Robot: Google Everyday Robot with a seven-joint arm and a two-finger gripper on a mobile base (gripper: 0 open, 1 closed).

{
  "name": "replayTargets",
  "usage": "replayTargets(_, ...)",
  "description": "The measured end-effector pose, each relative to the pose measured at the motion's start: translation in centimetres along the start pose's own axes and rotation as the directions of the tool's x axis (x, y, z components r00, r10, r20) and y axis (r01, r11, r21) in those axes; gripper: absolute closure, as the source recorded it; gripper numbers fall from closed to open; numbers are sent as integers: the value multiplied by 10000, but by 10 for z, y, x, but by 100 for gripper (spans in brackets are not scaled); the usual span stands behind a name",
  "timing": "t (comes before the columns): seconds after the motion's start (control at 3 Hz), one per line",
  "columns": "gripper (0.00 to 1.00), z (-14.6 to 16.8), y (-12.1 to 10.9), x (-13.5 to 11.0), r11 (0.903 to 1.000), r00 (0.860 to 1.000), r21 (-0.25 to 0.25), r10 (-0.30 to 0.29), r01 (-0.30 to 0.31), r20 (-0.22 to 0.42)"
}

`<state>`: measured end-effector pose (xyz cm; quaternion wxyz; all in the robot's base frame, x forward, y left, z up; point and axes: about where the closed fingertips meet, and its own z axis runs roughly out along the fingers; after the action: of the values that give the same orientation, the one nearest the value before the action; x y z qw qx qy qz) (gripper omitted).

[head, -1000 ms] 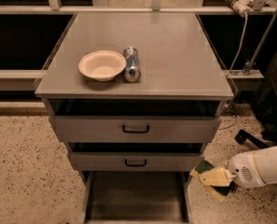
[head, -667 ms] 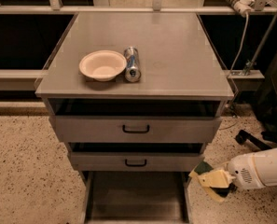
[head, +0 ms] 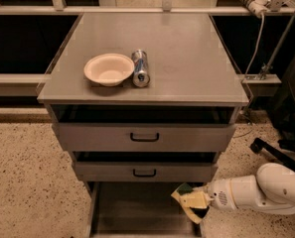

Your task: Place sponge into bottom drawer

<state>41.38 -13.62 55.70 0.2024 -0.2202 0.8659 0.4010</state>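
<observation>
Note for you: claw point(head: 198, 202) comes in from right, low, beneath front-right corner of tabletop point(head: 186, 58). Claw clamped on sponge point(head: 187, 198). Sponge tilted, green layer uppermost, held over right side of bottom drawer point(head: 132, 212), which is pulled out. Upper drawers point(head: 144, 137) above it. Bowl point(head: 109, 69) with can point(head: 140, 68) lying just beside it, toward front-left of tabletop.
</observation>
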Motion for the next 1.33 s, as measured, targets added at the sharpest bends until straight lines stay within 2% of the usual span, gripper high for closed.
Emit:
replayTargets(0.33,100,0,0,0,10000,10000,0,0,0,0)
replayTargets(0.67,100,19,-11,2,9998,9996,172,50,-54,268)
replayTargets(1.0,100,58,-40,-8,9977,9968,671,-132,80,785)
replayTargets(1.33,100,58,-40,-8,9977,9968,670,-132,79,784)
